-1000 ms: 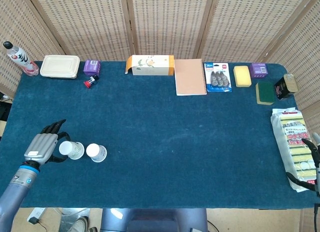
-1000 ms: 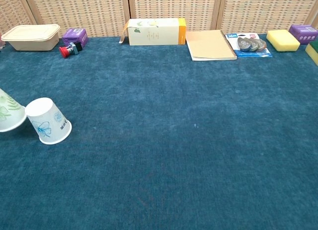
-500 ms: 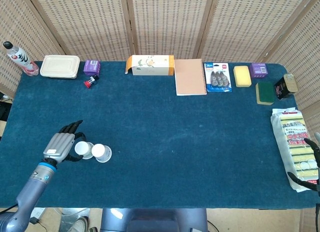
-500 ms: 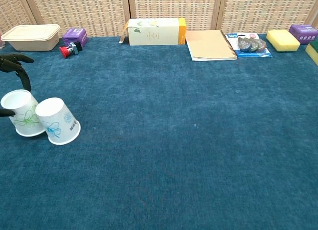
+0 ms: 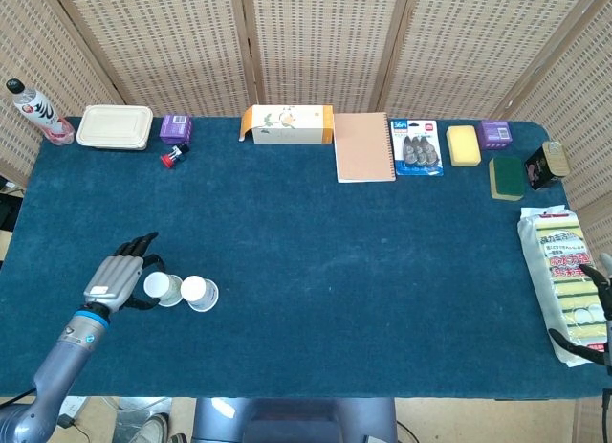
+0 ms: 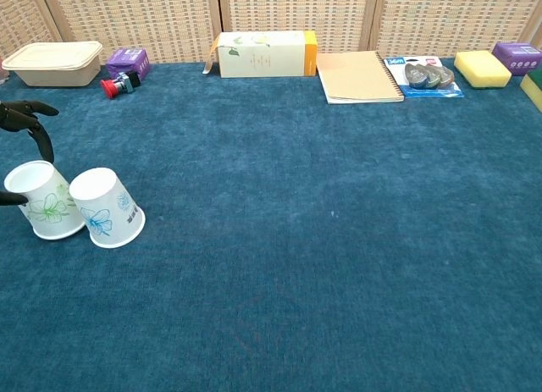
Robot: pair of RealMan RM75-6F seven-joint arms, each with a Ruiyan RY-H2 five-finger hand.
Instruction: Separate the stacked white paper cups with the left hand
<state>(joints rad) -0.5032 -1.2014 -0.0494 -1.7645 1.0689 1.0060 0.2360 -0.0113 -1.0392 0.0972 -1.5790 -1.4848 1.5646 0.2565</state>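
Note:
Two white paper cups stand rim-down and touching on the blue cloth at the front left. The green-flowered cup (image 5: 164, 289) (image 6: 47, 210) is slightly tilted and sits between the thumb and fingers of my left hand (image 5: 117, 280) (image 6: 24, 125), which holds it loosely. The blue-flowered cup (image 5: 201, 293) (image 6: 107, 219) touches its right side and stands free. My right hand (image 5: 599, 309) shows only at the right edge, its dark fingers apart over the sponge pack (image 5: 562, 271), holding nothing.
Along the back edge lie a bottle (image 5: 36, 112), a lidded food box (image 5: 115, 127), a purple box (image 5: 175, 128), a red toy (image 5: 172, 157), a tissue carton (image 5: 287, 124), a notebook (image 5: 363, 146), a clip pack (image 5: 417, 146) and sponges (image 5: 463, 144).
My left hand came in from the left edge to the right with the green-flowered cup. The blue-flowered cup also shifted a little to the right.

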